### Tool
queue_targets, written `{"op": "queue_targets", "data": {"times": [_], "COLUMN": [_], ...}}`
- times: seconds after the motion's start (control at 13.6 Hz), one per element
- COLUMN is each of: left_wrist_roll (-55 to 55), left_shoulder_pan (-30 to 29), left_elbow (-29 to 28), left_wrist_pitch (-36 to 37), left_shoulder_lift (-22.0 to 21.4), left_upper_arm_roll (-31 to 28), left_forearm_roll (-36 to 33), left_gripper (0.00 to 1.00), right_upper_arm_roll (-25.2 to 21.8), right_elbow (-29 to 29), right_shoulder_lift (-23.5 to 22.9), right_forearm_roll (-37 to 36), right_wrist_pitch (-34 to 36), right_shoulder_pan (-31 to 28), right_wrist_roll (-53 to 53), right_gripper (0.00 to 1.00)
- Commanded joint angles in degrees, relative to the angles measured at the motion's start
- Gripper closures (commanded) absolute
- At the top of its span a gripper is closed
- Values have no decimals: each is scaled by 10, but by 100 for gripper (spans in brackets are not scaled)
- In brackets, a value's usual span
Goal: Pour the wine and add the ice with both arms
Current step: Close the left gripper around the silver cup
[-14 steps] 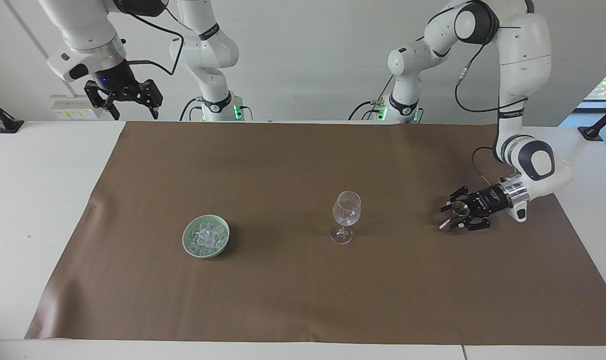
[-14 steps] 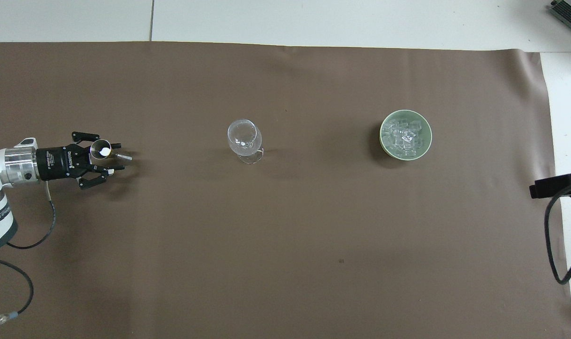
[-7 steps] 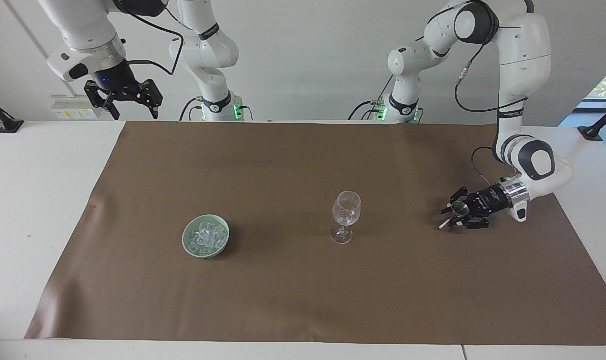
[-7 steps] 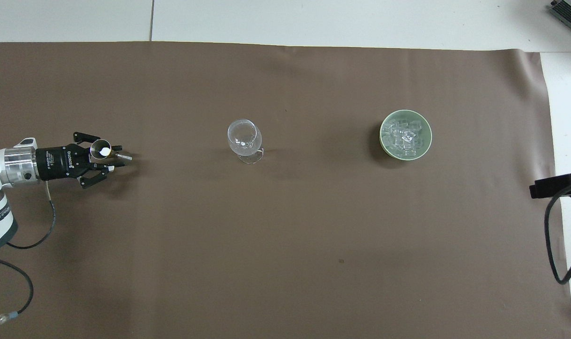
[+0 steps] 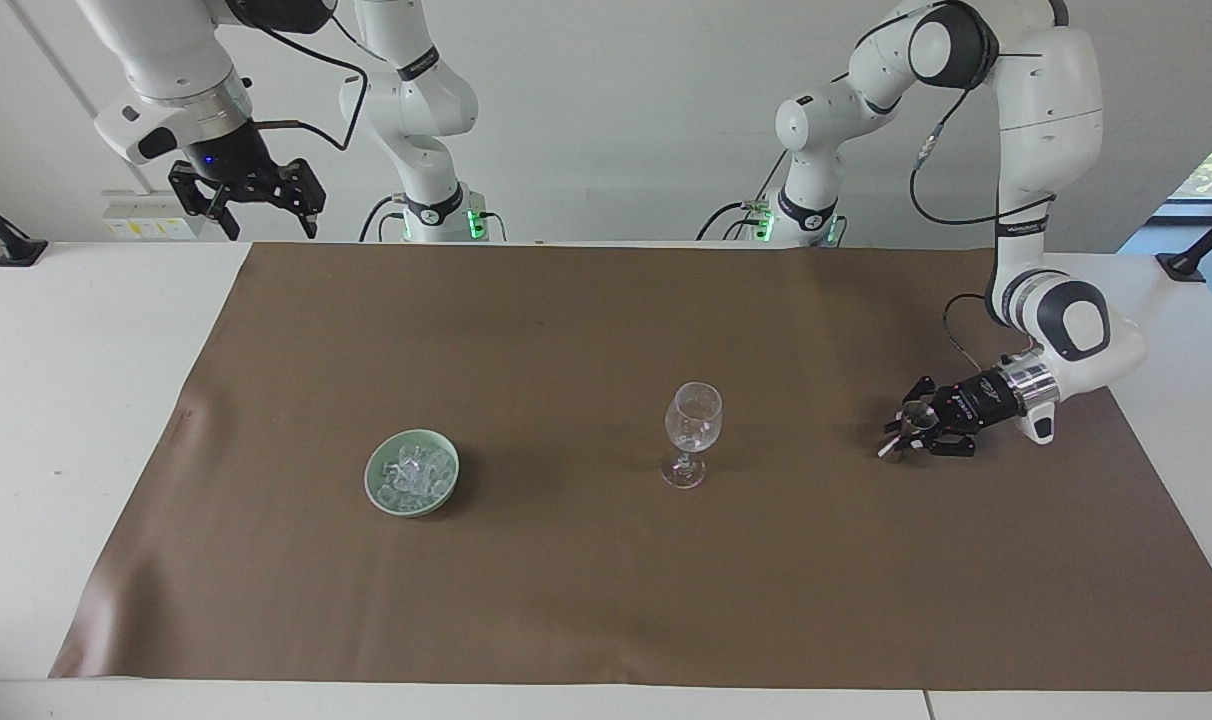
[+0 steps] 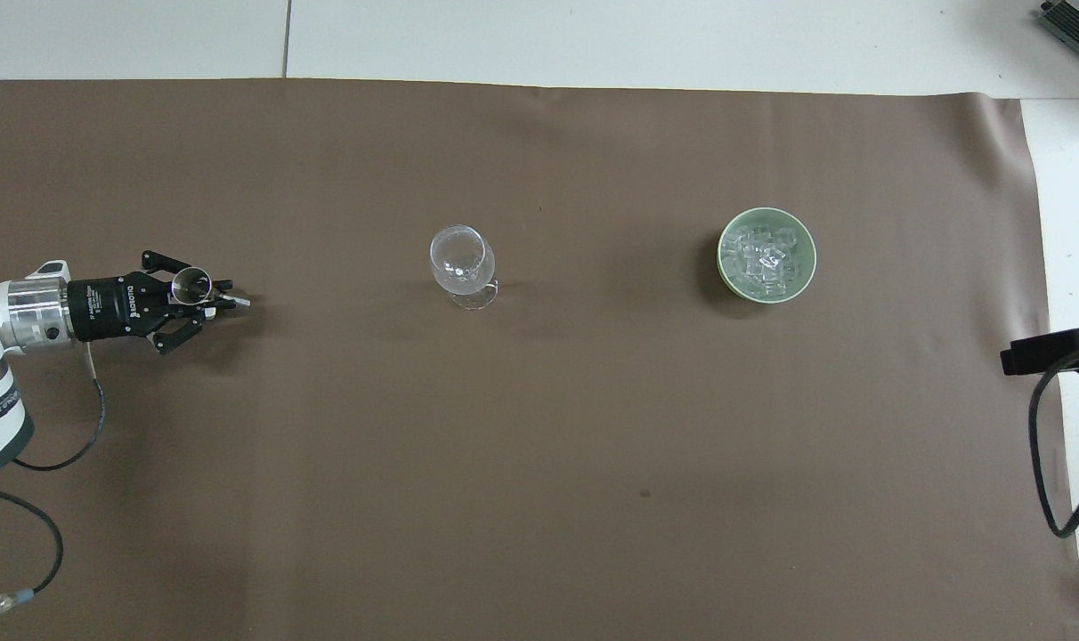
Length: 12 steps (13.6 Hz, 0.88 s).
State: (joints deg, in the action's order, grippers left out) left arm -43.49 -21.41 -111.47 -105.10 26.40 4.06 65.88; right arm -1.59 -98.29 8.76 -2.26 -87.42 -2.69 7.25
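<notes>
An empty wine glass (image 5: 693, 432) (image 6: 462, 263) stands upright mid-table. Toward the right arm's end sits a green bowl (image 5: 374, 485) (image 6: 722, 267) heaped with clear ice (image 5: 413, 472) (image 6: 765, 256). At the left arm's end, my left gripper (image 5: 903, 437) (image 6: 221, 299) lies low over the brown mat, shut on a small metal cup (image 5: 917, 414) (image 6: 190, 285) that stands upright. Wine does not show; the cup's contents cannot be made out. My right gripper (image 5: 263, 212) hangs open, high over the table's edge by the right arm's base, waiting.
A brown mat (image 5: 566, 600) (image 6: 539, 490) covers most of the white table (image 5: 66, 400). A black cable (image 6: 1042, 445) and a black part hang in at the right arm's end of the overhead view.
My left gripper's fingers have closed in on the small metal cup. The glass, the bowl and the right arm have stayed put.
</notes>
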Motion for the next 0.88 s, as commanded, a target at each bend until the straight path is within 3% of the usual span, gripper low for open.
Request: {"op": "queue_targets", "data": {"times": [0.0, 0.29, 0.81], "left_wrist_roll": [7, 5, 4], "left_shoulder_pan": [2, 2, 3], "left_elbow": [-10, -10, -5], "left_wrist_pitch": [-6, -4, 16], "left_shoulder_lift": [-4, -4, -4], "left_upper_arm_roll": [-3, -3, -2], "left_forearm_roll": [13, 14, 21], "left_gripper": [79, 100, 100], "right_upper_arm_roll": [2, 2, 3], "right_elbow": [-2, -2, -2], "right_shoulder_lift": [2, 2, 3], "right_forearm_roll": [9, 9, 9], "right_wrist_pitch": [-6, -6, -6], "right_shoulder_pan": [-6, -6, -6], "right_wrist_roll": [10, 10, 10], "right_gripper": [0, 0, 0]}}
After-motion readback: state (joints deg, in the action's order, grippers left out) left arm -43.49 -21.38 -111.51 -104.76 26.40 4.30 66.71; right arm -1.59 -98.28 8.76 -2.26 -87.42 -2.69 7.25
